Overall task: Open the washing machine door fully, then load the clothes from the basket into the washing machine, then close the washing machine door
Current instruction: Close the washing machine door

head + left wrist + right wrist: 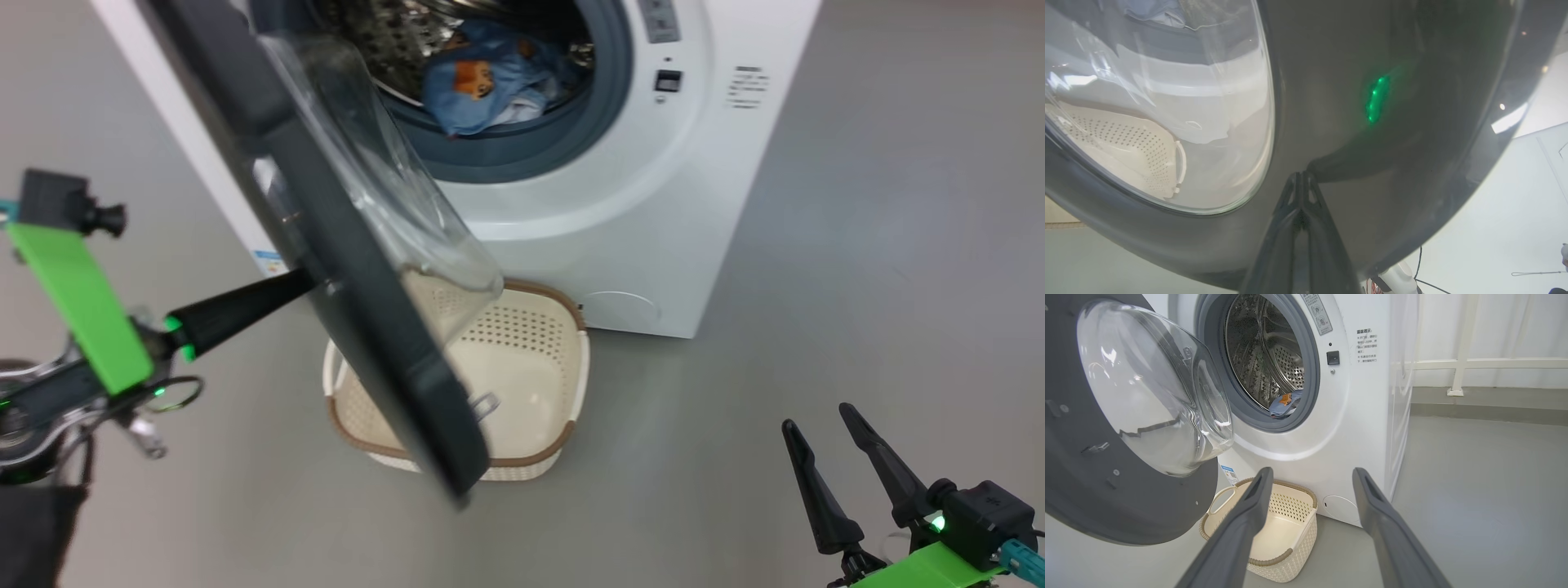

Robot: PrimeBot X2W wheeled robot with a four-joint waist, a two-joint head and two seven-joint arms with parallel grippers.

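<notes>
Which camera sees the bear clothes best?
The head view. There the clothes lie in the drum, blue with an orange bear face easy to see. The right wrist view shows a small piece of them low in the drum. The left wrist view gives a pale blue blur through the window of the washing machine door.

Washing machine [620, 245]: white; gasket [522, 159] grey-blue. Door [392, 367]: glossy black, clear glass. Clothes [482, 86], upper centre: blue, orange-brown bear print. Basket [531, 335]: cream, perforated, brown rim.
</notes>
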